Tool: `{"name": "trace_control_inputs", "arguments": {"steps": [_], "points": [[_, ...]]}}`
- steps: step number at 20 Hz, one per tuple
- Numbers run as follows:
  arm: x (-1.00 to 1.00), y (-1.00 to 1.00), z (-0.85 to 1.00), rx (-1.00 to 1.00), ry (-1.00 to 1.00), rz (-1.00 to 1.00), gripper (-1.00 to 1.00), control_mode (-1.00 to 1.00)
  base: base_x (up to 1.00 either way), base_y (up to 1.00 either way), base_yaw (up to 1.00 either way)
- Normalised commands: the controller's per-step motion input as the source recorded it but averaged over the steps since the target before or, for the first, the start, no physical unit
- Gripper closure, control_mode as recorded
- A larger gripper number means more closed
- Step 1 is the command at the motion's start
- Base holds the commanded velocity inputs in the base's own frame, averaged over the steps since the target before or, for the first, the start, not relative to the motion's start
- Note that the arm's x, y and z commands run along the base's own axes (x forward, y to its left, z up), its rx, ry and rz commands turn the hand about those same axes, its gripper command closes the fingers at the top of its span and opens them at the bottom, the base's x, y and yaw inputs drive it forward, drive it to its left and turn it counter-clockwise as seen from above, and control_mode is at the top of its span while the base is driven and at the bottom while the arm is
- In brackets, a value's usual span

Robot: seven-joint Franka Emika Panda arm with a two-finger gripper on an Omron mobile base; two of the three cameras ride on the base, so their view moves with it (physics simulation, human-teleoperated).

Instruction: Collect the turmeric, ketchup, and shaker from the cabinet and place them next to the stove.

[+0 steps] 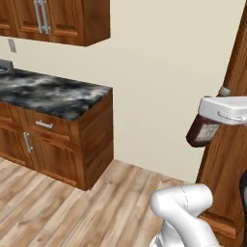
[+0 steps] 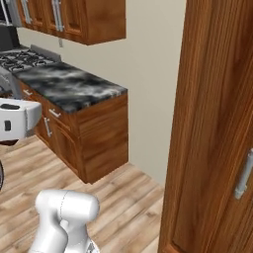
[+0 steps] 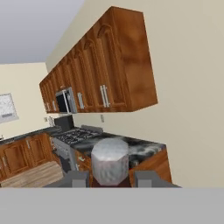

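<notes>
Ketchup bottle (image 3: 110, 161) sits right at the lens in the hand view, its grey cap end facing the camera, pinched between the two dark fingertips (image 3: 78, 179); gripper (image 3: 110, 180) jaws pressed in on the bottle from both sides; left base view shows the same bottle (image 1: 202, 130) as a dark red-brown body with a pale label, hanging tilted below the white hand at the right edge, well above the wood plank floor (image 1: 58, 207); white arm (image 1: 185, 212) rises from the lower right there; tall brown wooden door panel (image 2: 212, 123) with a grey bar handle (image 2: 243, 175) stands close on the right in the right base view; black-and-grey marbled counter (image 2: 74, 86) on brown base cabinets (image 2: 94, 143) runs along the cream wall (image 2: 148, 74), its end near the middle of the view; stove (image 2: 22, 59) with black grates sits at the far left end of that counter, touching it; hand view shows the stove (image 3: 72, 135) beyond the bottle, microwave (image 3: 64, 101) above it among the brown wall cabinets (image 3: 109, 70); ketchup is in the air, well apart from the stove and counter; turmeric and shaker cannot be made out.
</notes>
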Motion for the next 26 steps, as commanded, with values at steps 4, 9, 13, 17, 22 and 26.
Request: {"name": "trace_control_inputs", "arguments": {"steps": [4, 9, 13, 17, 22, 26], "points": [[0.0, 0.0, 0.0, 0.0, 0.0, 0.0, 1.0, 1.0, 0.72, 0.36, 0.0], [0.0, 0.0, 0.0, 0.0, 0.0, 0.0, 1.0, 1.0, 0.69, 0.59, 0.0], [0.0, 0.0, 0.0, 0.0, 0.0, 0.0, 1.0, 1.0, 0.81, 0.52, -0.02], [0.0, 0.0, 0.0, 0.0, 0.0, 0.0, 1.0, 1.0, 1.0, 0.39, -0.08], [0.0, 0.0, 0.0, 0.0, 0.0, 0.0, 1.0, 1.0, 0.89, 0.66, -0.12], [0.0, 0.0, 0.0, 0.0, 0.0, 0.0, 1.0, 1.0, 0.78, 0.76, -0.12]]}}
